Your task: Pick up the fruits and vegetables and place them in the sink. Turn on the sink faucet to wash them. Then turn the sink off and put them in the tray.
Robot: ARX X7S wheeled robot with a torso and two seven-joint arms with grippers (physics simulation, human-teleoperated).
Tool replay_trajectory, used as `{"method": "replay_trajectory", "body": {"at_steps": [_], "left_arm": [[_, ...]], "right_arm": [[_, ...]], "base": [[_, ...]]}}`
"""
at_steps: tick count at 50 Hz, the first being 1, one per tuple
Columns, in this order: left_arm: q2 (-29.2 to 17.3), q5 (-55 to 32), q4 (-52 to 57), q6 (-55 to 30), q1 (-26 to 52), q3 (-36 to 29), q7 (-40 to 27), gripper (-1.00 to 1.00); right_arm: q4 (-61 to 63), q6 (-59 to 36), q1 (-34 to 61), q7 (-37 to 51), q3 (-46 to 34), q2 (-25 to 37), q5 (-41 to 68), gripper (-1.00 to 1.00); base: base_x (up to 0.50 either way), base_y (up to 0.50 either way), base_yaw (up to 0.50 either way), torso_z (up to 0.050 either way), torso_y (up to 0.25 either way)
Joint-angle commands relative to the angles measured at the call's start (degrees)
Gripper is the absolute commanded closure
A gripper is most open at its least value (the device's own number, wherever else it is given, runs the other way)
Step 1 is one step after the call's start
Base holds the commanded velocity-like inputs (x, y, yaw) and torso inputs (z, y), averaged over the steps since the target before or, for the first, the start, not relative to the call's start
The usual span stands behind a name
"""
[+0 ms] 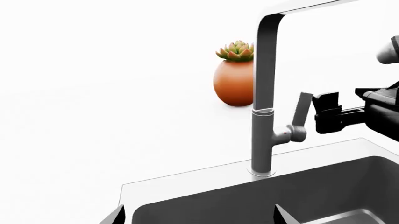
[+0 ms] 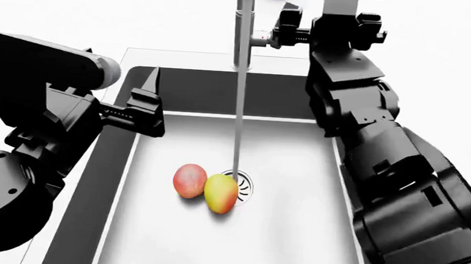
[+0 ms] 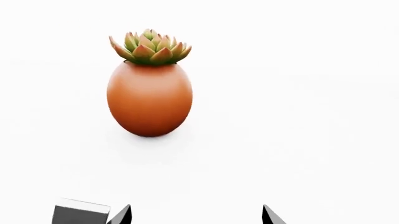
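Just beside the right gripper [image 2: 285, 26] stands the faucet [image 2: 243, 28] lever [image 1: 301, 116]. Water runs. I think the next push should be soft and slow to shut it off. Both grippers look open, holding nothing. Far below the left gripper [image 2: 148, 111], the sink [image 2: 288, 221] holds the apple [image 2: 188, 180] touching the mango [image 2: 220, 193].

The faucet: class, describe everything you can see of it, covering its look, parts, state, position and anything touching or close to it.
The faucet is a slim grey metal post standing upright on the white rim behind the sink, bending at the top into a spout over the basin. A small lever sticks out from its side, tilted upward. Water is running: a thin stream falls to the drain. The right claw sits beside the lever; contact cannot be told.
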State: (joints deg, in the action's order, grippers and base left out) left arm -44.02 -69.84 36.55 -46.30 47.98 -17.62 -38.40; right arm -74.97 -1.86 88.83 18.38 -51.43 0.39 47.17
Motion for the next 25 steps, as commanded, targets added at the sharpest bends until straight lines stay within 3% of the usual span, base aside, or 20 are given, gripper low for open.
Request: {"method": "replay_trajectory", "body": {"at_steps": [1,10,25], "left_arm": [[-0.2,-0.3,0.0,0.1,0.0,0.1,-0.2,-1.0],[-0.3,0.2,-0.2,0.6,-0.3,0.0,0.2,-1.0],[-0.5,-0.5,0.3,0.4,-0.2,0.0,-0.3,-1.0]], "right_arm": [[0.6,2.2,1.2,-1.7,-20.5,-0.4,18.3,-1.0],[1.9,2.8,2.2,-2.7,-31.7,-0.4,27.8,-1.0],[0.0,-2.1,7.0,-4.6,-34.9,0.2,26.6,-1.0]], "base": [[0.0,0.0,0.0,0.0,0.0],[0.0,0.0,0.0,0.0,0.0],[0.0,0.0,0.0,0.0,0.0]]}}
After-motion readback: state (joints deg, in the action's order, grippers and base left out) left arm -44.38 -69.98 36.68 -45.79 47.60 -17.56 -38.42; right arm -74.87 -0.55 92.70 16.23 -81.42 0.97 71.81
